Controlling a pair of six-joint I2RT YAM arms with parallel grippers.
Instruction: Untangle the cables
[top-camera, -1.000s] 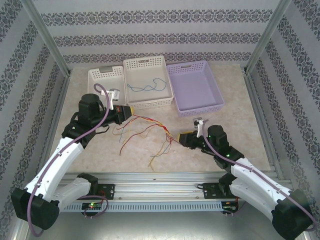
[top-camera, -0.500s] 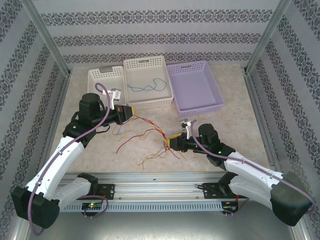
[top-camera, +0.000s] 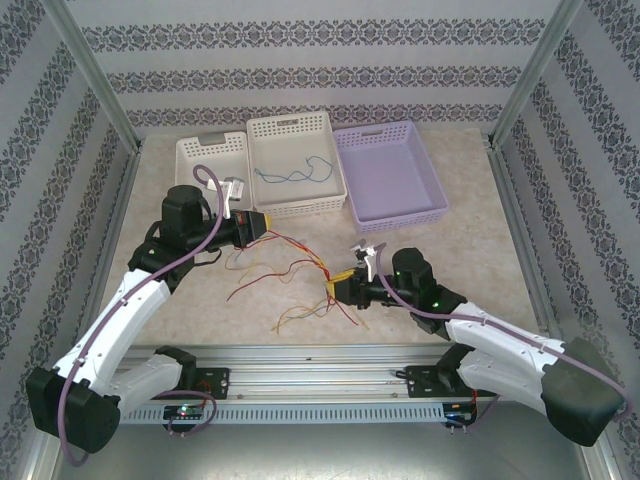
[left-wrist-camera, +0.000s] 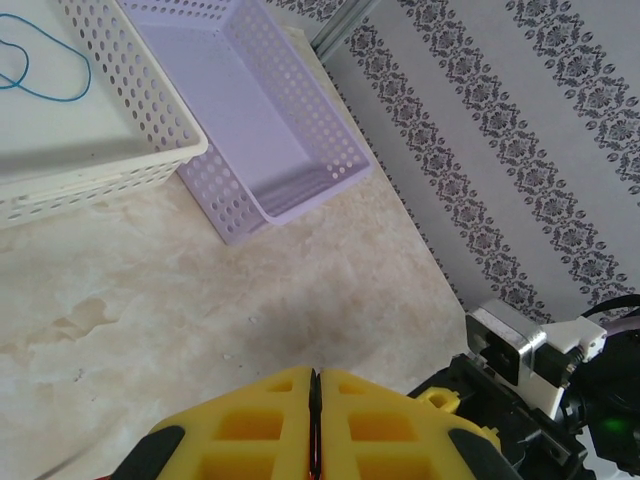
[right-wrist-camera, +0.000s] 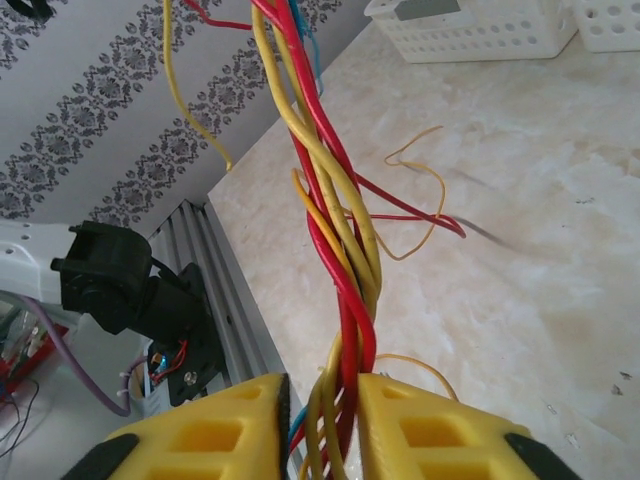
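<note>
The cables (right-wrist-camera: 345, 250) are held pinched in the left hand (top-camera: 270, 226); the right hand (top-camera: 332, 288), brought leftward over the bench (top-camera: 480, 200), is closed on them.

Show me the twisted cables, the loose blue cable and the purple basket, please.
twisted cables (right-wrist-camera: 340, 250), right wrist view, middle of the braid
blue cable (top-camera: 285, 179), top external view, its mid-length
purple basket (top-camera: 388, 178), top external view, its bare floor

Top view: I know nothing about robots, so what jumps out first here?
A tangle of red and yellow cables stretches mid-table between the left end effector and the right end effector. In the right wrist view the strands twist like a braid between yellow pads. At the far edge, a lone blue cable lies in the middle white basket, beside a purple basket.
</note>
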